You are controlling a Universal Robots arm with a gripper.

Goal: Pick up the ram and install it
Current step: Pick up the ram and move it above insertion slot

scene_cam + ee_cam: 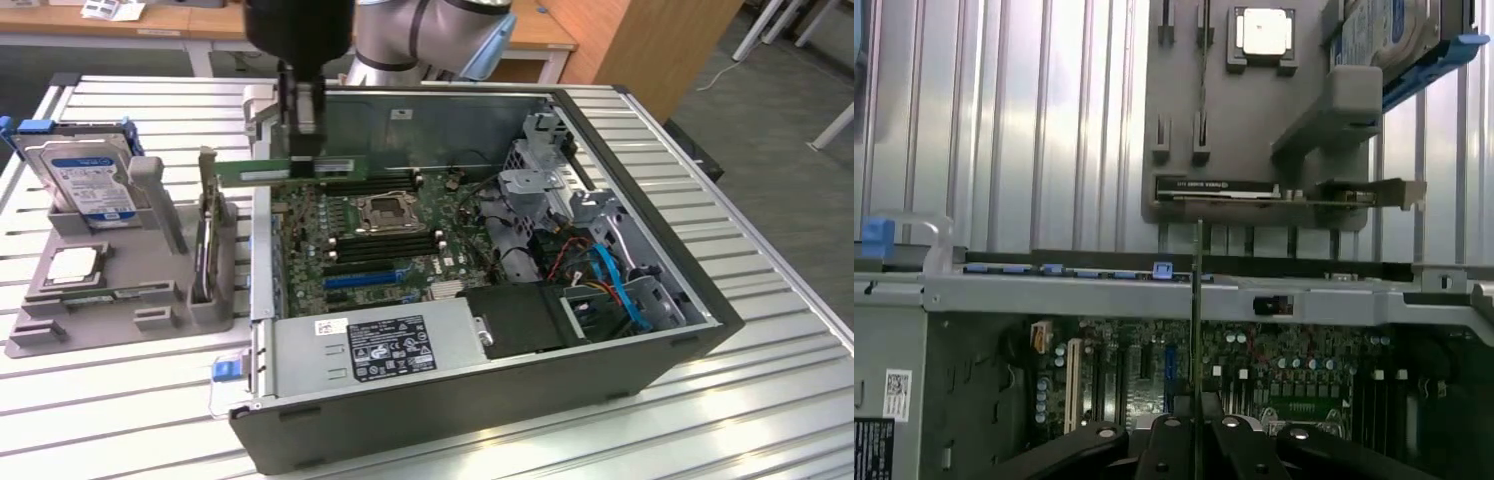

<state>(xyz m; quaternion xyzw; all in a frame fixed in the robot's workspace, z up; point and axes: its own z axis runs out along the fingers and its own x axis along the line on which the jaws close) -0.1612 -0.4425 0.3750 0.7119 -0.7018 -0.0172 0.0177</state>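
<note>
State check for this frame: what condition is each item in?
gripper: shut on the ram.
ram: held in the air, not seated in any slot.
computer case: open, lying on its side.
hard drive: upright in the gray holder.
CPU chip: flat in the holder.
expansion card: on edge in the holder.

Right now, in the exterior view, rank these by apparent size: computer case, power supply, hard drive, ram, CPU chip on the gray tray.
1. computer case
2. power supply
3. hard drive
4. ram and CPU chip, not ranked: the ram, held in the gripper, is longer but much narrower.
</note>
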